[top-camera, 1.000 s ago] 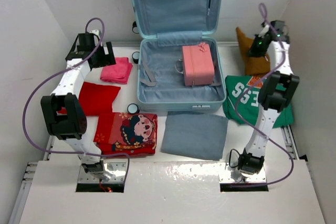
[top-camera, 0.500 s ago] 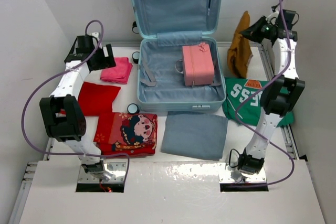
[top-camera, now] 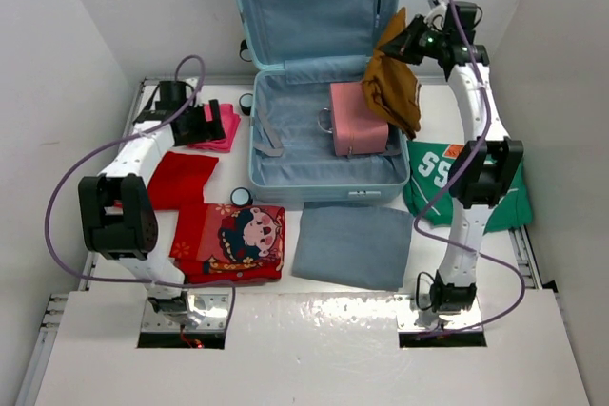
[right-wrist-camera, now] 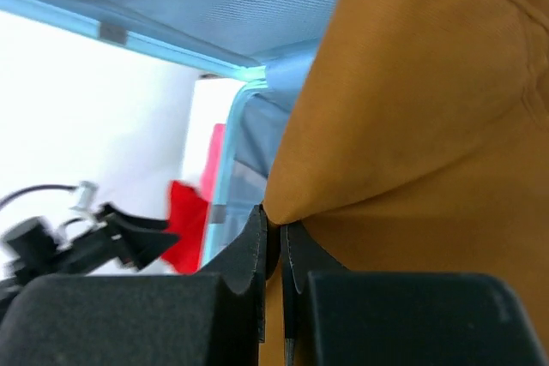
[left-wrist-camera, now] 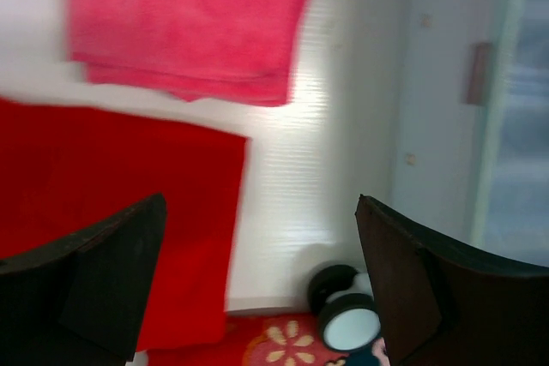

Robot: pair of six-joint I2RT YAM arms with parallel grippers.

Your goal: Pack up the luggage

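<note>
Right pincer (top-camera: pixel 404 35) has swung the brown garment (top-camera: pixel 390 92) from beside the luggage (top-camera: pixel 324 187) to over it

Pale blue luggage (top-camera: pixel 319 16), pink case (top-camera: pixel 357 119), mustard garment (top-camera: pixel 390 87), grey cloth (top-camera: pixel 352 246), red cartoon-print fabric (top-camera: pixel 230 240)

I see plain white walls (top-camera: pixel 67 35) closing in on three sides. The white surface (top-camera: pixel 314 349) looks glossy along its near edge, catching soft glare under bright, even light.
</note>
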